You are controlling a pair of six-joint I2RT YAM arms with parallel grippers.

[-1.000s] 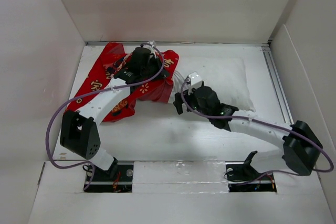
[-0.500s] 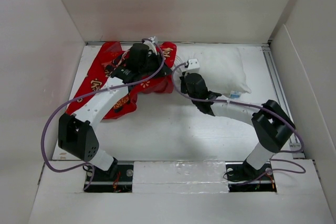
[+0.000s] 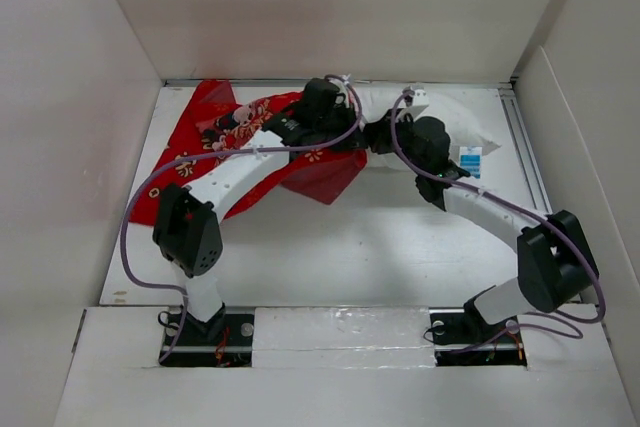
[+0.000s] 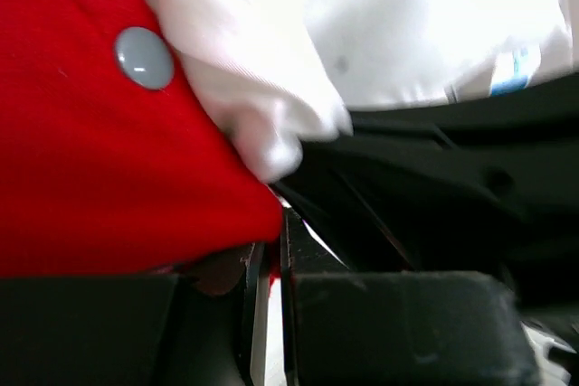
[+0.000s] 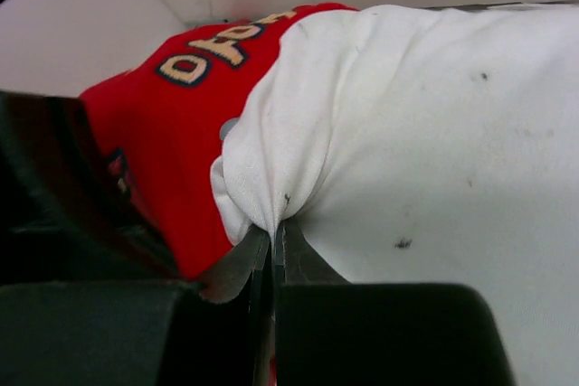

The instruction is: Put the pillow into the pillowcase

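Top external view had the pillow (image 3: 462, 122) lying at the far right of the worktop (image 3: 330, 247), its long axis running left to right. Its left end met the case (image 3: 190, 152), which sprawled from the far middle down toward the near left. Both claws met at that junction.

In the right wrist view the right claw (image 5: 271, 237) was closed on a bunched fold at the pillow's left corner, with red cloth just beside and behind it. In the left wrist view the left claw (image 4: 269, 241) was pinched tight on an edge of the case. A grey snap (image 4: 143, 57) showed on the red cloth, and white cloth lay touching it. Whether that corner was already inside the mouth or only resting on it could not be told.

The pillow lay to the right of the mouth, so entry probably called for a leftward push along the long axis. The right arm was nearer the pillow's bulk, and the left was better placed to hold the mouth. A blue tag (image 3: 470, 160) hung at the pillow's near edge.
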